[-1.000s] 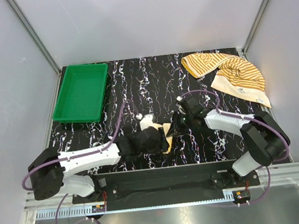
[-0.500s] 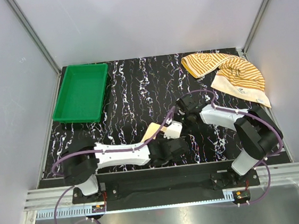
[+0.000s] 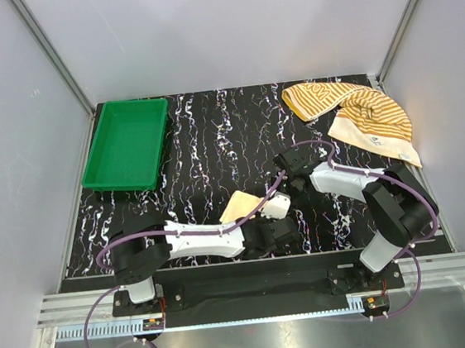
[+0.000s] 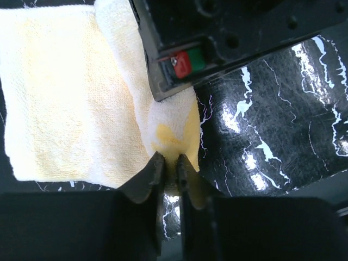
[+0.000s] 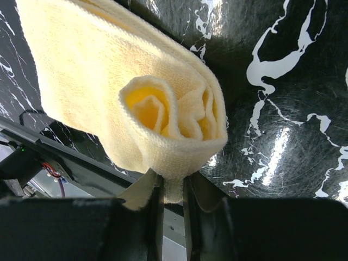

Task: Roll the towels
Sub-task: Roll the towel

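**Item 1: pale yellow towel** (image 3: 240, 205). You had it at the near middle of the table (image 3: 212, 134), between the two arms. One end was wound into a loose roll, whose spiral showed in the right wrist view. The rest lay flat as a flap to the left of the roll. Status: partly rolled, by my reading about half done.

**Item 2: left gripper** (image 4: 169, 163). Your fingers were nearly pressed together, pinching a fold of the yellow towel at the near end of the roll.

**Item 3: right gripper** (image 5: 171, 182). Your jaws were drawn close, nipping the outer layer of the same roll at its open end.

**Item 4: striped towel** (image 3: 359, 115). It lay crumpled at the far right corner, well apart from both arms. Status: not rolled.

**Item 5: green tray** (image 3: 121, 186). It sat at the far left.

**Outstanding:** you had to finish the yellow roll, then do the whole of the striped towel.
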`<state>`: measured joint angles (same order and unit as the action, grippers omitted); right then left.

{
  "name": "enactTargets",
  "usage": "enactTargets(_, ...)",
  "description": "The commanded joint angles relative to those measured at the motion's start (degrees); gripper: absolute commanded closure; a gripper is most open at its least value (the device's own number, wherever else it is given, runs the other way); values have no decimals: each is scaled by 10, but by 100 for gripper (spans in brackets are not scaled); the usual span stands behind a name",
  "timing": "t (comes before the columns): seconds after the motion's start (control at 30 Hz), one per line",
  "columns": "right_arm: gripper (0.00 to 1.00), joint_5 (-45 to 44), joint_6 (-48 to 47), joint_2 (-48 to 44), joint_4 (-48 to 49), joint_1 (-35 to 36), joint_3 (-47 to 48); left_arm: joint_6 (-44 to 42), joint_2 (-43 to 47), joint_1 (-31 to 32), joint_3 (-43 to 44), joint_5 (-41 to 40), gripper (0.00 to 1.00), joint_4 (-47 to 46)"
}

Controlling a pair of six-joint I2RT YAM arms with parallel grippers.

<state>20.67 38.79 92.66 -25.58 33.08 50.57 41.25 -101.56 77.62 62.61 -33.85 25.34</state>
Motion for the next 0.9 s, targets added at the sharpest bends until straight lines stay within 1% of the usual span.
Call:
enactTargets(0.0, 100, 6, -13, 2, -13, 6, 19, 4, -14, 2, 9, -21, 91, -9)
enactTargets(0.1, 99, 5, -13, 1, -17, 6, 18, 5, -13, 2, -1, -18, 100, -21)
enactTargets(0.13, 99, 6, -14, 1, -17, 5, 17, 5, -9, 3, -7, -17, 100, -24)
enactTargets(0.2, 94, 5, -17, 0, -23, 5, 18, 3, -7, 2, -14, -7, 100, -36)
enactTargets(0.27, 82, 1, -24, -3, -30, 5, 23, 3, 0, -3, -25, 4, 100, -50)
enactTargets(0.3, 67, -12, -27, -8, -44, 5, 27, 4, 1, -5, -30, 18, 100, -56)
enactTargets(0.37, 57, -26, -39, -16, -58, 5, 37, 11, 14, -15, -51, 36, 100, -80)
enactTargets(0.4, 45, -44, -44, -25, -79, 4, 47, 15, 20, -19, -61, 54, 100, -88)
enactTargets(0.47, 38, -69, -53, -39, -105, -1, 56, 26, 39, -32, -84, 69, 100, -107)
enactTargets(0.5, 33, -73, -56, -43, -112, -5, 62, 29, 45, -37, -89, 83, 100, -112)
enactTargets(0.57, 29, -84, -59, -59, -123, -19, 65, 35, 63, -51, -108, 105, 100, -126)
enactTargets(0.67, 27, -88, -62, -81, -128, -40, 60, 44, 87, -75, -129, 132, 100, -152)
enactTargets(0.73, 27, -88, -61, -95, -118, -47, 44, 51, 107, -91, -156, 173, 100, -185)
enactTargets(0.77, 27, -81, -61, -112, -99, -49, 36, 60, 113, -111, -167, 207, 100, -202)
enactTargets(0.83, 27, -60, -60, -133, -66, -50, 4, 73, 131, -130, -203, 242, 100, -246)
enactTargets(0.87, 27, -32, -55, -156, -25, -49, -9, 84, 136, -149, -216, 257, 100, -252)
